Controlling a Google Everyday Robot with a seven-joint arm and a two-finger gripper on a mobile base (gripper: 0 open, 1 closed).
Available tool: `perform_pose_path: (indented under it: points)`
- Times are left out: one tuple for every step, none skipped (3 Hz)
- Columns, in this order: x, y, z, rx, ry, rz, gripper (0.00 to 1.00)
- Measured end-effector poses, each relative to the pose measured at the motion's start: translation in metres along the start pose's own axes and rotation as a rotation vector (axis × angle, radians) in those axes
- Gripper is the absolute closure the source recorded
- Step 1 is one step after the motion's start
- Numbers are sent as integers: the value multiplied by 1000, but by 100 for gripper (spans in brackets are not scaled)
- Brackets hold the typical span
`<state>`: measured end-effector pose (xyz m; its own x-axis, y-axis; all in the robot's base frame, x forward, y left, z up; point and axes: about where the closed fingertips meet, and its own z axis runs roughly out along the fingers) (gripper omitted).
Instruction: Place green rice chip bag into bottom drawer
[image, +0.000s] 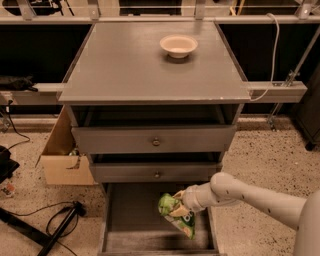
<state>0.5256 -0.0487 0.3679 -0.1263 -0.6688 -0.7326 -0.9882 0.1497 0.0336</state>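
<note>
The green rice chip bag (176, 214) is a light-green crinkly pouch hanging from my gripper (184, 200), which is shut on its top edge. The bag hangs low inside the pulled-out bottom drawer (125, 220), over its right half, with its lower end close to the drawer floor. My white arm (250, 195) reaches in from the lower right. The drawer is a plain grey tray below two closed drawers with round knobs (156, 142).
A cream bowl (178, 45) sits on the grey cabinet top (150, 65). A cardboard box (62, 160) stands on the floor left of the cabinet. Black cables and a stand leg (55, 225) lie at lower left. A white cable (272, 45) hangs at right.
</note>
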Motion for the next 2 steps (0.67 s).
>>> perform_pose_path:
  points:
    - [42,-9,14,50,13,45,100]
    - [48,-9,18,56,14,53,85]
